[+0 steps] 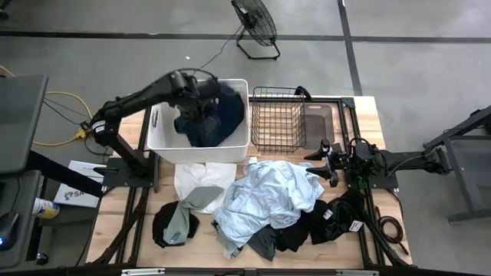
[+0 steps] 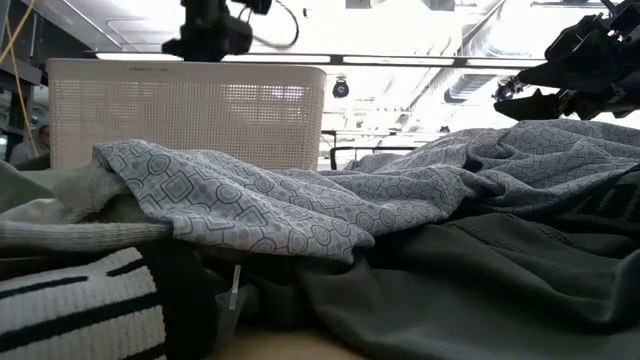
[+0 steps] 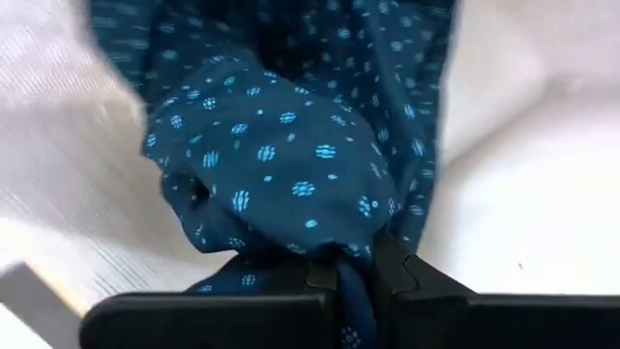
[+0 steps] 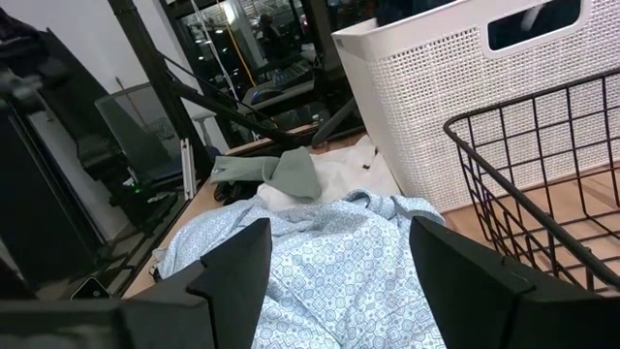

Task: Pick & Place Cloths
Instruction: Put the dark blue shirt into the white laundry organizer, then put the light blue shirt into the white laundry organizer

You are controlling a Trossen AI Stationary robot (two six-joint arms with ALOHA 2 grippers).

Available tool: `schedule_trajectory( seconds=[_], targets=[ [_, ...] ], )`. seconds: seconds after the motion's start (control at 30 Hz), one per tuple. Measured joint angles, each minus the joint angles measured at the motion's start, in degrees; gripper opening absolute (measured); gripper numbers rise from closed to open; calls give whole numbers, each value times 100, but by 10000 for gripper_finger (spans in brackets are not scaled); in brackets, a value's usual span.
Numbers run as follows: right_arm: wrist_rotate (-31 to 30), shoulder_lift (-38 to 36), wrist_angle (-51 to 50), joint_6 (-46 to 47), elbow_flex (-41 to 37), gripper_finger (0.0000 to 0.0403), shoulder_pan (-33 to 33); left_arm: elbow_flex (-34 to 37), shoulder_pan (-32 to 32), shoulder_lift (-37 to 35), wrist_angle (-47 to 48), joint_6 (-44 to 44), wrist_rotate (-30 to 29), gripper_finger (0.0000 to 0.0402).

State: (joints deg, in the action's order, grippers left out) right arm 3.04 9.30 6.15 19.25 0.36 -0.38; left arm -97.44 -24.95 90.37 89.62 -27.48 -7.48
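Jaws of the left gripper [image 3: 354, 291] were clamped together on a fold of the dark navy dotted cloth [image 1: 211, 115], which hung from them inside the white plastic tub [image 1: 157, 138] at the far left of the tabletop [image 1: 368, 115]. In the left wrist view the navy fabric bunched just ahead of the fingers [image 3: 426, 291], with the tub's pale wall behind it. The right gripper [image 4: 339, 281] hovered with its jaws apart and nothing between them, above the right edge of the cloth heap and near the black wire basket [image 1: 278, 119], which stood just beside the tub. The remaining cloths lay on the near half of the tabletop: a light blue patterned cloth [image 1: 268, 195] on top in the middle, a white cloth [image 1: 201, 180] touching it on the left, a black and grey-green piece [image 1: 175, 225] further left, and black cloths [image 1: 330, 218] with small white tags to the right.
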Motion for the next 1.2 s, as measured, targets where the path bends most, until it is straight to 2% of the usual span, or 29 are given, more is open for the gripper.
schedule_trajectory(
  seconds=[0.2, 0.63, 0.77, 1.07, 1.2],
  targets=[
    [6, 0, 2, 1, -1, 238, 0, 728, -12, 0, -327, -46, 295, 5],
    [8, 0, 2, 0, 0, 238, 0, 776, -13, 0, -732, -11, 286, 47],
    [8, 0, 2, 1, 0, 238, 2, 555, -13, 0, -713, 36, 236, 83],
    [8, 0, 1, 2, -1, 238, 0, -402, -13, -2, -599, 228, 241, 199],
    [8, 0, 1, 2, -1, 238, 0, -817, -15, -2, -577, 364, 511, 224]
  ],
)
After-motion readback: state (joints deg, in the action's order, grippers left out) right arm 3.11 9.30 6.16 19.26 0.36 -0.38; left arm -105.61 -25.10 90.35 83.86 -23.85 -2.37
